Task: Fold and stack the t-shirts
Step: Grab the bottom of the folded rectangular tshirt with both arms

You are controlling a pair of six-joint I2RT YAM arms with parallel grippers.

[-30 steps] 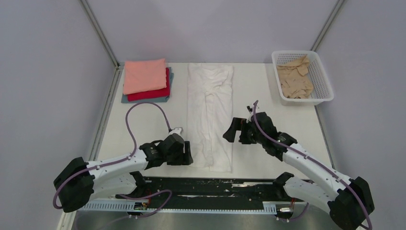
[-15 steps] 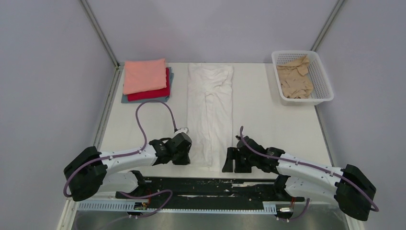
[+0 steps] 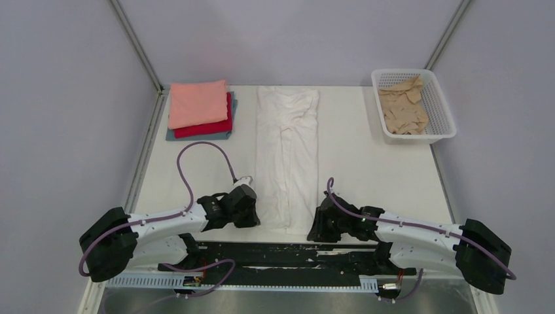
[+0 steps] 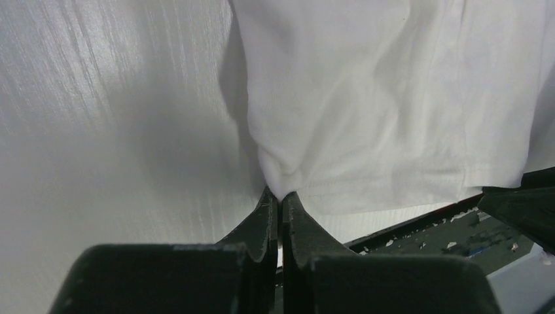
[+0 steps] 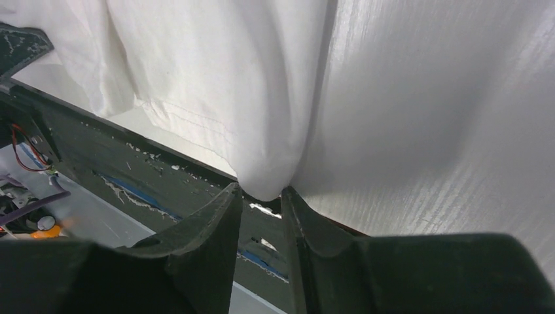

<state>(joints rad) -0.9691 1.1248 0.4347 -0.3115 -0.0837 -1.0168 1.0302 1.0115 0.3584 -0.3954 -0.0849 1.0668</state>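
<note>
- The white shirt (image 3: 286, 157) is laid out as a long narrow strip down the middle of the desk (image 3: 373, 163). It runs from the far edge right to the near edge, with its sides folded in.
- The left gripper (image 3: 252, 214) is down low at the near left corner of that strip. In the left wrist view its fingers (image 4: 265, 219) are squeezed together with a puckered bit of the hem corner pinched between the tips, so it's got cloth.
- The right gripper (image 3: 319, 226) is at the near right corner of the strip. In the right wrist view there's a rounded bunch of white cloth between its fingers (image 5: 222, 216). It fills the gap but the fingers are still closing, so it isn't clamped on that corner yet.
- Both wrist views show the hem sitting right at the near edge of the desk.
- In the far left corner of the desk there's a neat pile of folded shirts: a pink shirt (image 3: 196, 103) on top, a red shirt (image 3: 213, 126) under it, and a grey-blue shirt (image 3: 171, 135) peeking out at the bottom.
- In the far right corner there's a white basket (image 3: 447, 124) with a crumpled tan shirt (image 3: 402, 110) in it, well apart from both arms.
</note>
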